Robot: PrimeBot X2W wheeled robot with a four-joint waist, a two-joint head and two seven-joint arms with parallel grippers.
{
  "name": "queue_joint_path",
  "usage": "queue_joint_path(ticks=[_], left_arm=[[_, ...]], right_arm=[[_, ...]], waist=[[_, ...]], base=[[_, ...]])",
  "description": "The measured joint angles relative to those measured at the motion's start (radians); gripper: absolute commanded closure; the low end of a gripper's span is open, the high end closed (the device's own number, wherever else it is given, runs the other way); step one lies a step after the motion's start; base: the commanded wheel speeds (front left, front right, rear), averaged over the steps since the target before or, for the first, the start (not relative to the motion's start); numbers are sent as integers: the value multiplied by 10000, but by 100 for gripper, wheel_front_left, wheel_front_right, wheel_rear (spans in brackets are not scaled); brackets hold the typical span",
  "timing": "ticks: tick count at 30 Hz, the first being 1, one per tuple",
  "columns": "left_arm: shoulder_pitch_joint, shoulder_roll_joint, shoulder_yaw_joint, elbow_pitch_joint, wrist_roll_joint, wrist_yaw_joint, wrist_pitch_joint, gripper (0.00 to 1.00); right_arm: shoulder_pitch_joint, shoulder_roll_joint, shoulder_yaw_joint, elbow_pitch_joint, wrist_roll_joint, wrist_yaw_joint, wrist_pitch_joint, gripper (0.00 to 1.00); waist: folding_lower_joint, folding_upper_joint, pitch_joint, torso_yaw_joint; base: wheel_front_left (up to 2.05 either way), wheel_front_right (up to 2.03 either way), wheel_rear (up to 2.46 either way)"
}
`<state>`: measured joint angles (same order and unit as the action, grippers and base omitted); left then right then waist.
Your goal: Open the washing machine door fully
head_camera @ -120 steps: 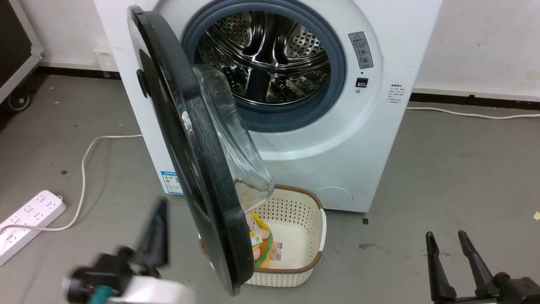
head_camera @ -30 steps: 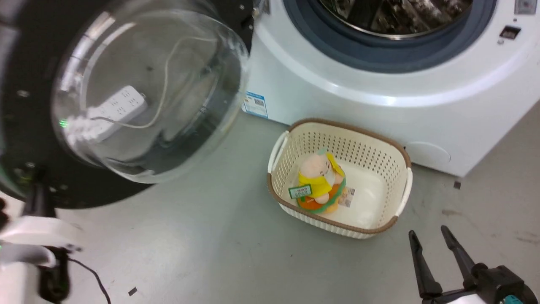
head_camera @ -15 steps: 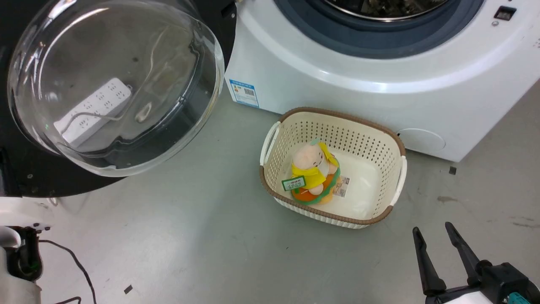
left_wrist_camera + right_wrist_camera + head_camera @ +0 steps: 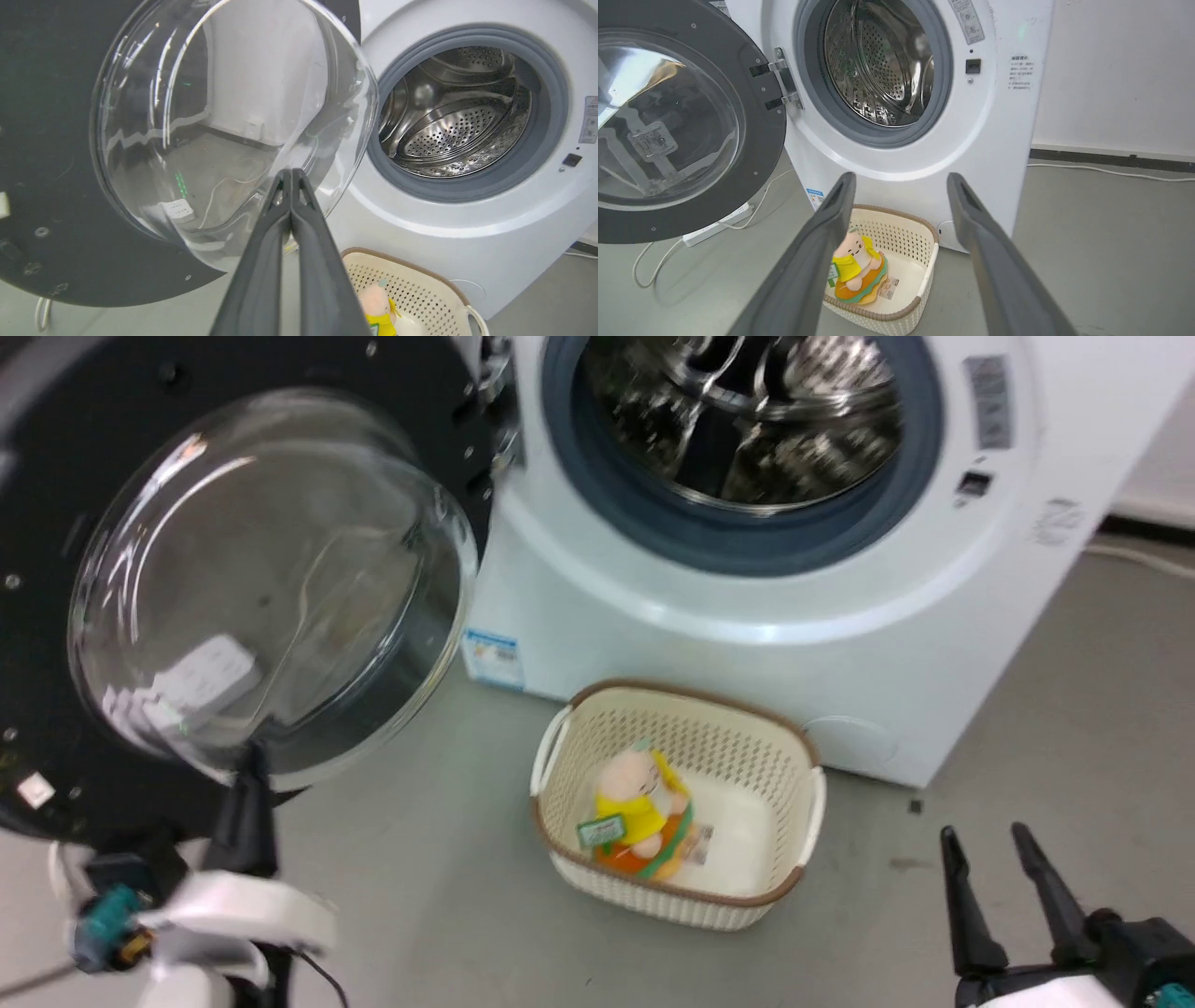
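Head: washing machine door [image 4: 233, 588] at 9 o'clock, standing wide off the washing machine [image 4: 653, 644] at 1. L gripper [image 4: 250, 775] at 7, just under the glass bowl [image 4: 271, 523]. R gripper [image 4: 983, 831] at 5, jaws released, holding nothing. Basket [image 4: 560, 747] w/ plush toy [image 4: 639, 803] at 6 of the drum [image 4: 747, 420].

L wrist: jaws clenched, nothing betw them, tip over the bowl's lower rim. Contact: can't tell.

R wrist: hinge [image 4: 784, 79] at 11, door looks approx fully open. Power strip [image 4: 714, 228] on the floor at 8, by the door.

Risk: if pushing on, the clenched tip could skid off the slick curved glass. The door may also bounce back off the hinge stop.
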<state>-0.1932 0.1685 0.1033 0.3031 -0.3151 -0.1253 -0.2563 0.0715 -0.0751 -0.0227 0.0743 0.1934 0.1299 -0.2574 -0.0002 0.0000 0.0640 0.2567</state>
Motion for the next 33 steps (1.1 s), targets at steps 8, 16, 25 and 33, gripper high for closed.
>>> queue_joint_path(ticks=[8,16,25,33], left_arm=[[1412,-763,-978,-1143,679,92,-2,100],[2142,-976,-1476,-1586,1183,355,-2,80],[2506,-1126,-1914,-1651,1576,447,-2,0],[2555,-1158,-2109,-1407,1825,654,-2,0]], right_arm=[[65,138,-328,-577,-355,-2,2,0],[353,182,-322,-619,-428,0,2,0],[597,194,-314,-568,-155,0,2,0],[674,199,-291,-357,-29,-2,2,0]], waist=[[0,0,-855,-928],[1,0,-1234,-1718],[2,0,-1294,-2049],[2,0,-1302,-2055]], base=[[0,0,0],[0,0,0],[0,0,0],[0,0,0]])
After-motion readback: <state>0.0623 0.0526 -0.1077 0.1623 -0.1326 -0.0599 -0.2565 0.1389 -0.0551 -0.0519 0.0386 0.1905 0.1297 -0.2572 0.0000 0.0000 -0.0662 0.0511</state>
